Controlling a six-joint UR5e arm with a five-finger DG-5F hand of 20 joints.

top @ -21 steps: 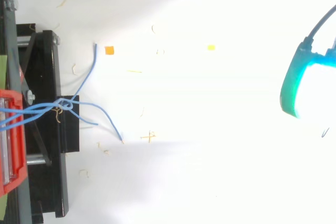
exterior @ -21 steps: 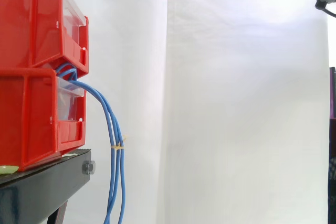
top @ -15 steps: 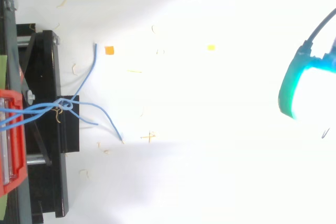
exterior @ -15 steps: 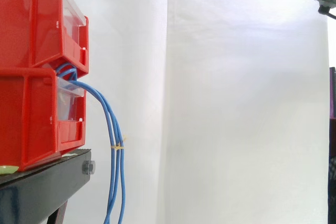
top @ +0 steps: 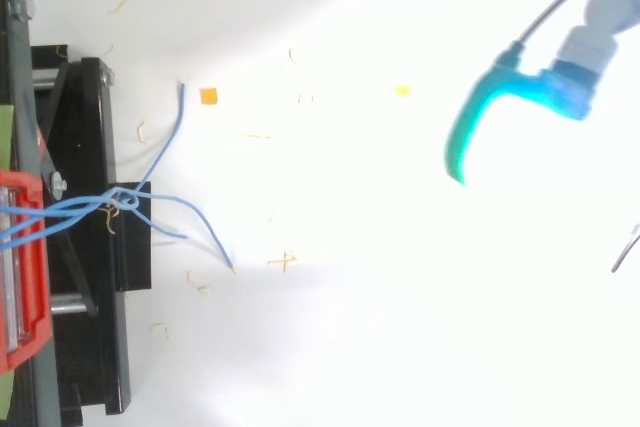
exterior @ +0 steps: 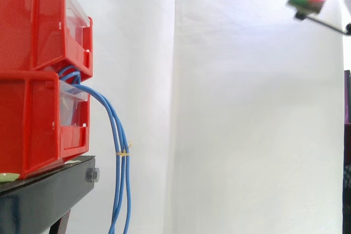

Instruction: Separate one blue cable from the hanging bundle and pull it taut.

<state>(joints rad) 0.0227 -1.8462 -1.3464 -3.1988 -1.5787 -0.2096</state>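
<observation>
Top view: robot hand point(top: 545, 87) well right of the blue cables point(exterior: 119, 135); clenched or released, cannot tell.

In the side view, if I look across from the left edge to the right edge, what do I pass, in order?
Red bins → blue cables hanging down beside them → the robot's hand, high up near the right edge.

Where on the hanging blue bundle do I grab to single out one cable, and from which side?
Probably below the yellow tie: take the outermost blue cable, coming from the open right of the side view. Strands are bound at the tie and part beneath it.
</observation>
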